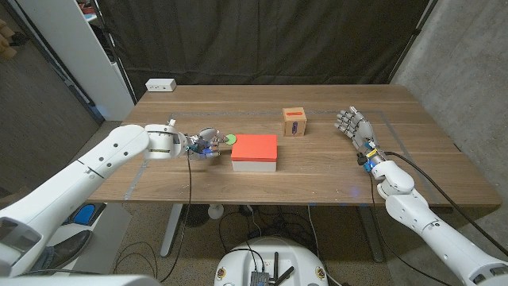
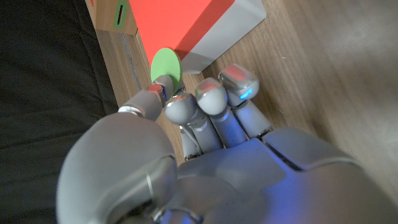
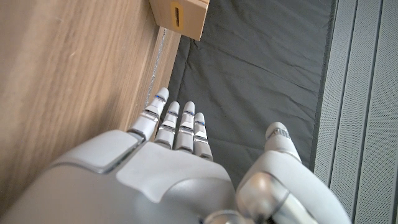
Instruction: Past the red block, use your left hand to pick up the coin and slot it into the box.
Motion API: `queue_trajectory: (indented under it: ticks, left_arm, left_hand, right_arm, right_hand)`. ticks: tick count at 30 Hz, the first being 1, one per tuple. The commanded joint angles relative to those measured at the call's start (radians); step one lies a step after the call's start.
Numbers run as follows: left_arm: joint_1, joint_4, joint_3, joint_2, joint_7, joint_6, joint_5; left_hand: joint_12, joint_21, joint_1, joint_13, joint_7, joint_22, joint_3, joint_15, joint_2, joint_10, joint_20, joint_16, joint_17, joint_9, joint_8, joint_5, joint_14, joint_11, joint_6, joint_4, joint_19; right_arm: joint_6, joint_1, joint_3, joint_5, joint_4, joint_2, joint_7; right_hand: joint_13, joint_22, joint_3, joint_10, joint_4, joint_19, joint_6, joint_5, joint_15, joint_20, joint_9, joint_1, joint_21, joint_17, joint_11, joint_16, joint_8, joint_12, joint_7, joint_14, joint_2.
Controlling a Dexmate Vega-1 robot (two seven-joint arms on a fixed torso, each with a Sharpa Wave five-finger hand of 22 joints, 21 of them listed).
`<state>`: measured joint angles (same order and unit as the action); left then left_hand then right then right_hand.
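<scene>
The green coin (image 1: 231, 140) (image 2: 166, 67) lies by the far left corner of the red block (image 1: 255, 148) (image 2: 180, 22), which has a white base. My left hand (image 1: 205, 145) (image 2: 205, 124) is just left of the coin with its fingers curled. Its thumb tip (image 2: 151, 98) touches the coin's near edge; I cannot tell whether the coin is pinched. The small wooden box (image 1: 295, 121) (image 2: 112, 15) (image 3: 180, 15) stands beyond the block, with a dark slot in its side. My right hand (image 1: 353, 127) (image 3: 180, 155) holds nothing at the table's right, fingers straight and apart.
A white power strip (image 1: 160, 85) sits at the table's far left corner. A black curtain hangs behind the table (image 1: 397, 171). A cable runs down from my left wrist over the front edge.
</scene>
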<state>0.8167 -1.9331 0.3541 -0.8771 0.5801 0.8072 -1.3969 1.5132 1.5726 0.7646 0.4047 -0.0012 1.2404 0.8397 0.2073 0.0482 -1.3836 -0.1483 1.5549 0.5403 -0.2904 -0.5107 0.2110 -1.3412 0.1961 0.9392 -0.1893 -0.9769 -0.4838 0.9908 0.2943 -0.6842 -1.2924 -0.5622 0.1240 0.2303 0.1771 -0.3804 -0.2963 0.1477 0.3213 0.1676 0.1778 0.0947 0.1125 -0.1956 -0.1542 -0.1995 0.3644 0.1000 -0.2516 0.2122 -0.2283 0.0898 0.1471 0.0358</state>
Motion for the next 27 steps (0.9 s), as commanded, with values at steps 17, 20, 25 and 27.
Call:
queue_trajectory:
  ticks: [17,20,25,27]
  left_arm:
    - [0.145,-0.103,-0.053,-0.004,-0.084,-0.288,0.285]
    - [0.158,-0.112,-0.049,0.003,-0.079,-0.320,0.334]
    - [0.179,-0.132,-0.039,0.025,-0.030,-0.360,0.421]
    - [0.188,-0.135,-0.032,0.033,-0.020,-0.383,0.464]
  left_hand:
    - [0.010,0.001,0.042,0.003,0.024,0.003,-0.017,0.001,0.016,-0.008,-0.061,0.010,0.027,-0.019,0.006,0.006,-0.008,-0.003,0.049,0.005,0.011]
    - [0.009,0.001,0.045,0.001,0.025,0.003,-0.017,0.002,0.016,-0.009,-0.061,0.006,0.028,-0.020,0.008,0.006,-0.005,-0.006,0.051,0.004,0.012]
    - [0.014,0.004,0.053,0.008,0.031,0.004,-0.018,0.002,0.015,-0.010,-0.061,0.006,0.039,-0.019,0.011,0.008,-0.008,-0.009,0.056,0.002,0.013]
    - [0.013,0.005,0.054,0.007,0.032,0.004,-0.019,0.002,0.015,-0.010,-0.061,0.004,0.041,-0.019,0.012,0.008,-0.007,-0.011,0.058,0.003,0.012]
  right_arm:
    - [0.000,0.120,-0.042,0.032,-0.168,-0.038,-0.131]
    - [-0.004,0.128,-0.045,0.038,-0.180,-0.039,-0.138]
    - [-0.001,0.143,-0.048,0.041,-0.200,-0.039,-0.152]
    - [0.002,0.147,-0.049,0.041,-0.206,-0.039,-0.156]
  right_hand:
    - [0.007,0.002,0.006,-0.009,-0.001,-0.002,0.012,0.001,-0.002,0.006,0.000,-0.010,-0.002,0.003,-0.002,0.000,-0.005,-0.005,0.000,0.009,-0.001]
    - [0.007,0.002,0.006,-0.009,-0.001,-0.001,0.012,0.001,-0.001,0.005,0.000,-0.010,-0.002,0.003,-0.002,0.000,-0.005,-0.005,0.000,0.010,-0.001]
    - [0.008,0.002,0.006,-0.008,-0.001,-0.001,0.013,0.001,-0.004,0.005,0.000,-0.010,-0.002,0.003,-0.002,0.000,-0.004,-0.004,0.000,0.010,-0.001]
    - [0.008,0.002,0.006,-0.008,-0.001,-0.001,0.013,0.001,-0.002,0.006,0.000,-0.011,-0.002,0.003,-0.002,0.000,-0.005,-0.005,0.000,0.010,0.000]
